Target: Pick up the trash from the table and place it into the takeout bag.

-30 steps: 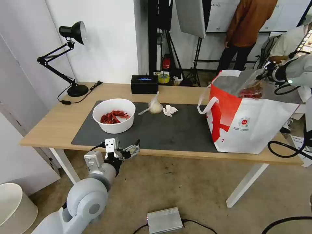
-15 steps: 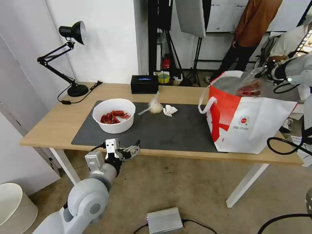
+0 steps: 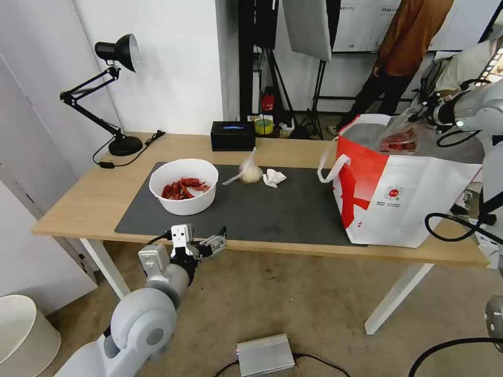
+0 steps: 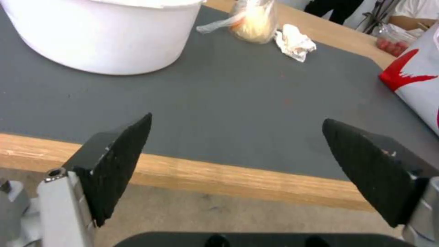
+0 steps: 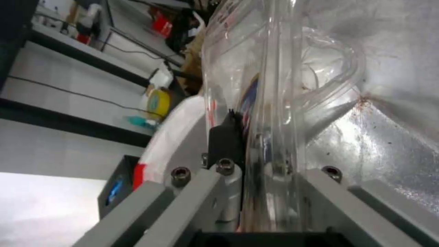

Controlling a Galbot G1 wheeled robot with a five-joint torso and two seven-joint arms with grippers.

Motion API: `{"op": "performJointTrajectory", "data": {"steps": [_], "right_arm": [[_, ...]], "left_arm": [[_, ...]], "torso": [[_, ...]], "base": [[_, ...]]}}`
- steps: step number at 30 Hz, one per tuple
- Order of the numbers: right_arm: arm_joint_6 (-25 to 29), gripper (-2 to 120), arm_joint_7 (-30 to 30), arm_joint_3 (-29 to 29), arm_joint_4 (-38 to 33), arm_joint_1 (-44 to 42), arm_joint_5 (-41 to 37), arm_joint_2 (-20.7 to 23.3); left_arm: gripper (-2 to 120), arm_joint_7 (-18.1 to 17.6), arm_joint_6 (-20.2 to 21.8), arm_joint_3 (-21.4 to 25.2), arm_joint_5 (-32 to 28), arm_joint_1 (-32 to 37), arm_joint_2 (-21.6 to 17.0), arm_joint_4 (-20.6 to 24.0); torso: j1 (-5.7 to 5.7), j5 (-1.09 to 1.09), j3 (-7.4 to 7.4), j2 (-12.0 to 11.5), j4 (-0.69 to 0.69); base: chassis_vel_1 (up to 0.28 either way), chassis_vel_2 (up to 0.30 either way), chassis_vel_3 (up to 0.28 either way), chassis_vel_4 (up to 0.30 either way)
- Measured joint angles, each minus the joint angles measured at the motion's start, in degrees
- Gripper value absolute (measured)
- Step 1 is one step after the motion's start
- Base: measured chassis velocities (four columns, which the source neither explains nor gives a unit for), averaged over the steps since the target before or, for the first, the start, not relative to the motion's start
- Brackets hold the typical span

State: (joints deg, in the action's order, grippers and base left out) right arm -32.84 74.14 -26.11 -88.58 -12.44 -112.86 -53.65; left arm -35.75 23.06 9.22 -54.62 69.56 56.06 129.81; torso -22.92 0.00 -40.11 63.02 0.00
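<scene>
My right gripper (image 3: 425, 114) is shut on the clear plastic clamshell box (image 3: 400, 137) with red scraps, holding it over the open mouth of the white and red takeout bag (image 3: 403, 201) at the table's right end. In the right wrist view the clamshell box (image 5: 274, 89) is pinched between my fingers above the bag's silver foil lining (image 5: 389, 137). On the dark grey mat (image 3: 283, 212) lie the white bowl of red crayfish shells (image 3: 184, 186), the knotted clear bag (image 3: 249, 170) and the crumpled tissue (image 3: 274, 177). My left gripper (image 3: 209, 242) hangs open just above the table's front edge.
A black desk lamp (image 3: 112, 94) stands at the table's back left and a black rectangular box (image 3: 233, 135) at the back middle. A metal box (image 3: 264, 355) lies on the floor. A white bin (image 3: 23, 335) sits at the lower left.
My right gripper has carried the clamshell box a little left over the bag's opening. The left arm has stayed put.
</scene>
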Motion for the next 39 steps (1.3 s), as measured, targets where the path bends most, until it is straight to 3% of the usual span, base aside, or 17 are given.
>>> {"op": "performJointTrajectory", "data": {"steps": [17,39], "right_arm": [[-0.16,2,-0.21,-0.03,-0.86,-2.45,0.50,0.03],[-0.22,79,0.63,0.06,-2.45,-2.75,-0.02,0.99]], "left_arm": [[100,0.02,0.01,-0.63,0.04,-0.41,0.04,-0.45],[100,-0.07,0.07,-0.47,0.07,0.06,0.45,-0.03]], "torso": [[0.00,0.00,0.00,0.00,0.00],[0.00,0.00,0.00,0.00,0.00]], "base": [[0.000,0.000,0.000,0.000],[0.000,0.000,0.000,0.000]]}}
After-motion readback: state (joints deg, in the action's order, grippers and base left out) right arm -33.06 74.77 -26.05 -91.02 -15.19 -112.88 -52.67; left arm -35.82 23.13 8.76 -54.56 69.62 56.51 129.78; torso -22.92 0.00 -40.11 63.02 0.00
